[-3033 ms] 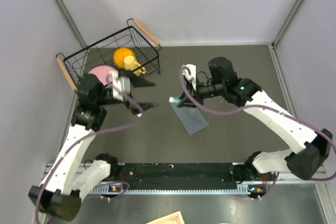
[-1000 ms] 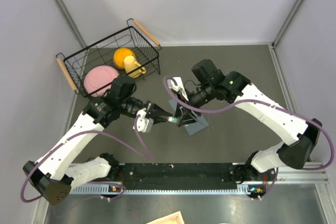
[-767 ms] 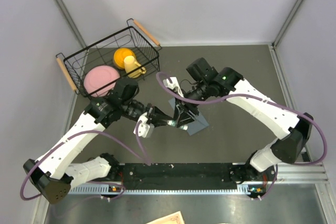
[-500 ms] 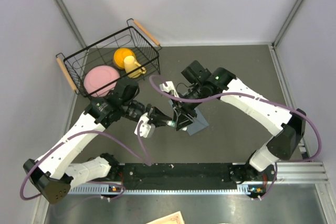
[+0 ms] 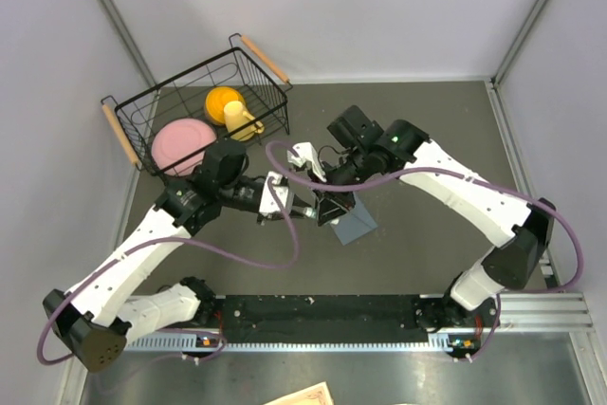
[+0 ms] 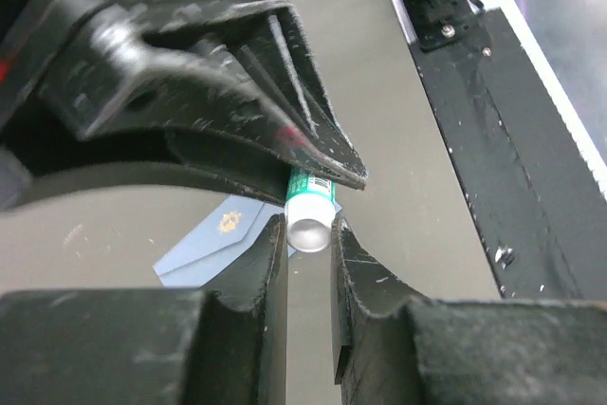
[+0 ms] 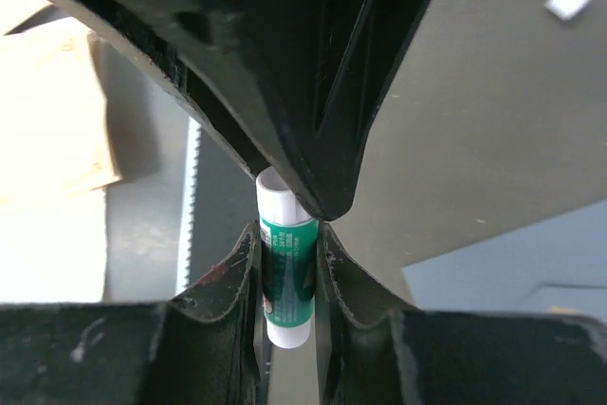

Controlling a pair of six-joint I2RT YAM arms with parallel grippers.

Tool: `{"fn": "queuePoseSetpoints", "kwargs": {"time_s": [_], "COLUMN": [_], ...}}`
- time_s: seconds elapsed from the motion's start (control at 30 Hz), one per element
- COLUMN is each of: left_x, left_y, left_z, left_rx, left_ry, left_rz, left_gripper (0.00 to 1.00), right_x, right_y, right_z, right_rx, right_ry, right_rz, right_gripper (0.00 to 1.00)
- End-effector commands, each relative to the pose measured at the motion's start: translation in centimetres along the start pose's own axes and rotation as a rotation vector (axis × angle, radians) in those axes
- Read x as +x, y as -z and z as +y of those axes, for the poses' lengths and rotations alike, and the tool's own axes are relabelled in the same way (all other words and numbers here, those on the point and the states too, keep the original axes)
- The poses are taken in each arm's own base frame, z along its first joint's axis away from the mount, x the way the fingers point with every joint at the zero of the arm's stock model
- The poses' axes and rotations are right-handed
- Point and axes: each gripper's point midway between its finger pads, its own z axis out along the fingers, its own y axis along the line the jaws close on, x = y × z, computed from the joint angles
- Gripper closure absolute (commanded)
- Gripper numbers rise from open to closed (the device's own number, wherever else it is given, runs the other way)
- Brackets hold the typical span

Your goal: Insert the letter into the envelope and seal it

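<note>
A small white-and-green glue stick hangs in the air between both grippers. My right gripper is shut on its green body. My left gripper is shut on its white end, coming from the opposite side. In the top view the two grippers, left and right, meet tip to tip over the table's middle. The blue-grey envelope lies flat just beneath them. Its gold spot faces up and its flap is down. The letter is out of view.
A black wire basket at the back left holds a pink plate and a yellow cup. A cream sheet lies off the table beyond the near rail. Grey walls close in the left, back and right.
The left gripper's jaws have closed onto the glue stick that the right gripper already held. The left wrist has turned, and the joined grippers shifted slightly toward the front.
</note>
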Motion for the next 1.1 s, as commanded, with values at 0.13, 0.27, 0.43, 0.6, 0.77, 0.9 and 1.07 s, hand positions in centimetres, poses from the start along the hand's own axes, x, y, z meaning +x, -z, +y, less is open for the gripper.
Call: {"fn": "queuePoseSetpoints", "kwargs": {"time_s": [0.13,0.27,0.43,0.6,0.77,0.9,1.07], "left_x": [-4.5,-5.8,-7.3,-3.0,6.0,13.2,17.8], "left_y": [0.8,0.7,0.9,5.8,11.1,12.6,13.1], "left_z": [3.8,4.4,4.0,5.9,6.5,6.2,5.9], "left_rx": [-0.239,-0.228,-0.157,-0.359,-0.597,-0.645,-0.589], "left_ry": [0.515,0.686,0.768,0.852,0.81,0.731,0.764], "left_rz": [-0.263,-0.323,-0.368,-0.352,-0.034,0.272,0.48], "left_gripper": [1.0,1.0,0.57,0.39,0.31,0.34,0.44], "right_x": [-5.0,-5.2,-4.9,-4.2,-4.1,-4.1,-3.5], "right_y": [4.1,4.4,4.4,6.6,9.2,10.3,11.8], "right_z": [-4.8,-5.0,-5.1,-6.4,-7.6,-8.7,-9.5], "right_rx": [0.417,0.441,0.445,0.416,0.43,0.494,0.525], "right_ry": [0.242,0.284,0.268,0.037,-0.11,-0.149,-0.211], "right_rz": [-0.169,-0.172,-0.168,-0.262,-0.396,-0.444,-0.474], "right_gripper": [1.0,1.0,1.0,1.0,1.0,1.0,1.0]}}
